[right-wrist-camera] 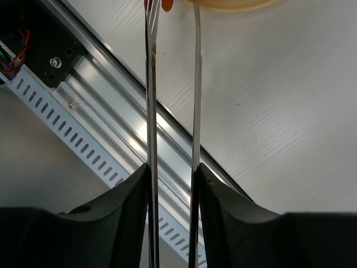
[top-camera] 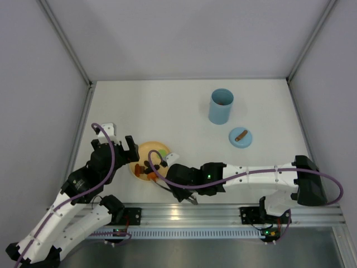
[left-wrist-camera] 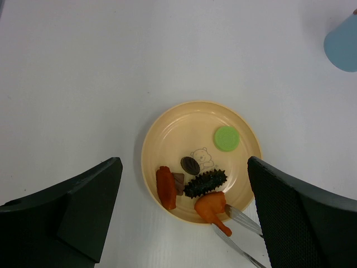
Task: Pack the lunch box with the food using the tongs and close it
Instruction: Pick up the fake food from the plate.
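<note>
Our right claw (right-wrist-camera: 172, 174) is squeezed onto the tongs (right-wrist-camera: 196, 84), partway along their arms. We reckon they're light, springy, slick metal. The tips reach the orange food (left-wrist-camera: 211, 205) at the near edge of the plate (left-wrist-camera: 184, 125).

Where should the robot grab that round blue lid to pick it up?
By the small brown handle on top of the lid, coming straight down from above. The lid lies flat on the table, so its thin rim gives little to pinch; the handle seems the only raised part; pinch across its narrow width.
</note>
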